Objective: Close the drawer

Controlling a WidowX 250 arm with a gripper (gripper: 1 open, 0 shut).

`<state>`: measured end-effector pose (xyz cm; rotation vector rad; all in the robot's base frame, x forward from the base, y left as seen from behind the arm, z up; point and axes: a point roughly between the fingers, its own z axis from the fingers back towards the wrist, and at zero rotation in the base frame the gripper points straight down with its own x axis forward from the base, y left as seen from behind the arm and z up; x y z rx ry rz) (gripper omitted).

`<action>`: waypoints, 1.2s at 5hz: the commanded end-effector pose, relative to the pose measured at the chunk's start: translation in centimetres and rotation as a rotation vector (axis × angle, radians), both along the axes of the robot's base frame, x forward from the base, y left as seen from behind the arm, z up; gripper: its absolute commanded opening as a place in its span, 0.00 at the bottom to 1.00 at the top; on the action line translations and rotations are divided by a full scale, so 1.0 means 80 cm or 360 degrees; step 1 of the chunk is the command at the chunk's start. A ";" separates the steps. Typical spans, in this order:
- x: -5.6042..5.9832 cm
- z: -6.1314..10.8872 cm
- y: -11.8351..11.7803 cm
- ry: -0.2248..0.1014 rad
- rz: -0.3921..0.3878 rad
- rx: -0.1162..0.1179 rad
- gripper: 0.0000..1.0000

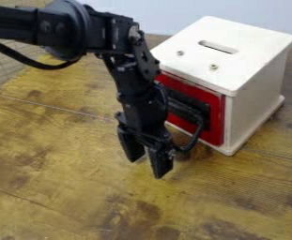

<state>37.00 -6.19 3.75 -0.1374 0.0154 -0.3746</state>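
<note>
The drawer (196, 103) has a red front with a black middle panel and sits in a cream-white box (230, 58); it stands pulled out a little from the box. Its big black loop handle (193, 136) reaches forward and down toward the table. My gripper (148, 156) points straight down just in front of the handle, fingertips close to the wooden tabletop. Its jaws are open with nothing between them. The arm hides the left part of the drawer front and part of the handle.
The box has a slot (219, 46) on top and stands at the right rear of a worn wooden table (60, 187). The black arm (73, 33) comes in from the upper left.
</note>
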 end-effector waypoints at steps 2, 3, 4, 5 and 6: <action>0.007 0.051 -0.015 -0.0164 0.0184 -0.0006 1.00; 0.008 0.054 -0.019 -0.0178 0.0296 0.0004 1.00; 0.011 0.058 -0.023 -0.0189 0.0408 0.0012 1.00; 0.005 0.062 -0.021 -0.0181 0.0416 0.0016 1.00; -0.001 0.051 -0.019 -0.0173 0.0427 0.0021 1.00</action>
